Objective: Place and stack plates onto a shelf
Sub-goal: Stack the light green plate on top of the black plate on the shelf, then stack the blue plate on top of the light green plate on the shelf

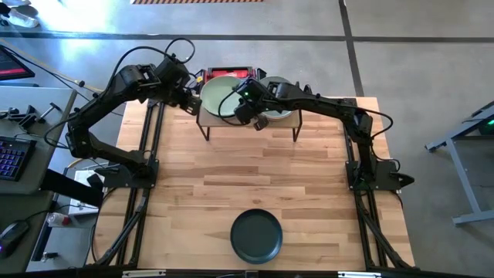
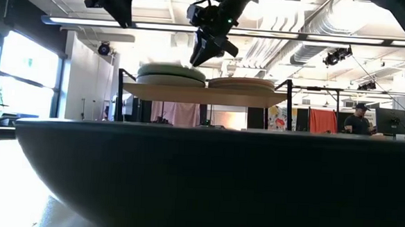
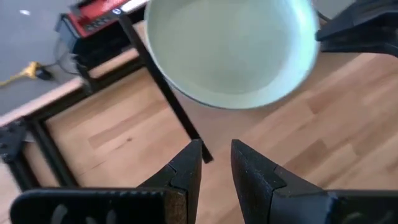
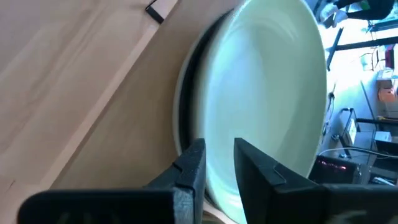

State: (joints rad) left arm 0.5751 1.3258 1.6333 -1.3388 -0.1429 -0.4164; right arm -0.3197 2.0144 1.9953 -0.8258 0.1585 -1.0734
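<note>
Sage-green round matte plate tops the left stack on the small light-wood shelf; right gripper hovers at its rim, fingers slightly apart, gripping nothing; left gripper likewise empty. Judged: stacking nearly done; next, fetch the black round plate on the table's near edge.

1. Both arms are dark, nearly black, built of slim jointed links on black frame bases.
2. Loose black cables loop over the left arm's upper links.
3. The left gripper has two dark, wedge-shaped fingers with angular tips.
4. The right gripper has matching dark, blocky fingers.
5. A small green light glows on the right arm's wrist.
</note>
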